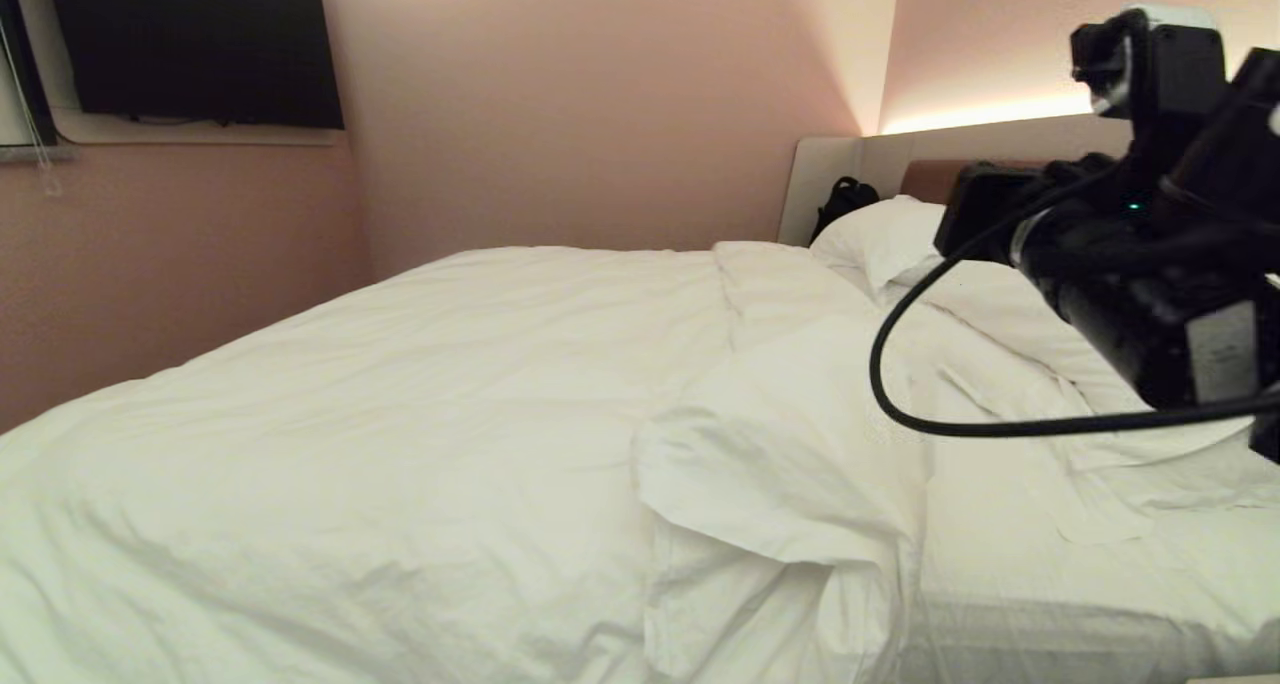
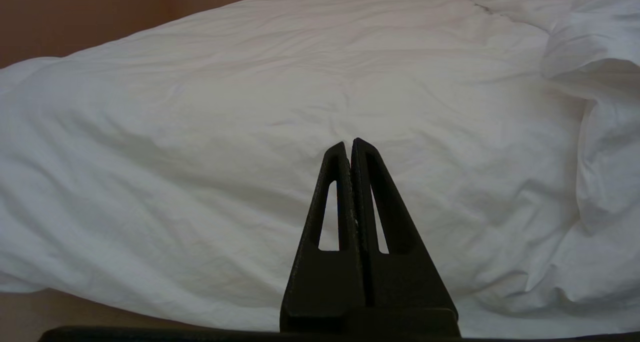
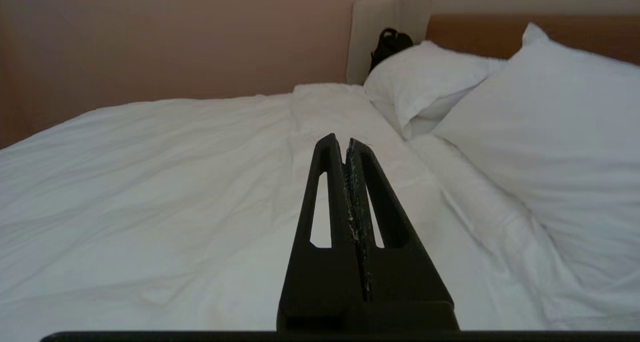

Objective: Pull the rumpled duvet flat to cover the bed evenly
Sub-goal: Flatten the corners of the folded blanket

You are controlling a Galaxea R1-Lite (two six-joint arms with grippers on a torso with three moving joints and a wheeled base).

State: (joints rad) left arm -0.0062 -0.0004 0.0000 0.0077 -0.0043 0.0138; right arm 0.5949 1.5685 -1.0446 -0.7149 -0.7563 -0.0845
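Right pincer [image 3: 347,143] closed, empty, above the duvet [image 3: 175,182]

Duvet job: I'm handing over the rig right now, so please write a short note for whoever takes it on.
Left end effector: shut, empty, beside the bed's near edge.
Right end effector: shut, empty, raised above the bed, pointing toward the pillows.
Duvet: covers most of the bed, but its near corner by the pillows is folded back, baring the sheet.
Done: far side lies fairly flat.
Left: grasp the folded corner, pull it flat toward the pillows.
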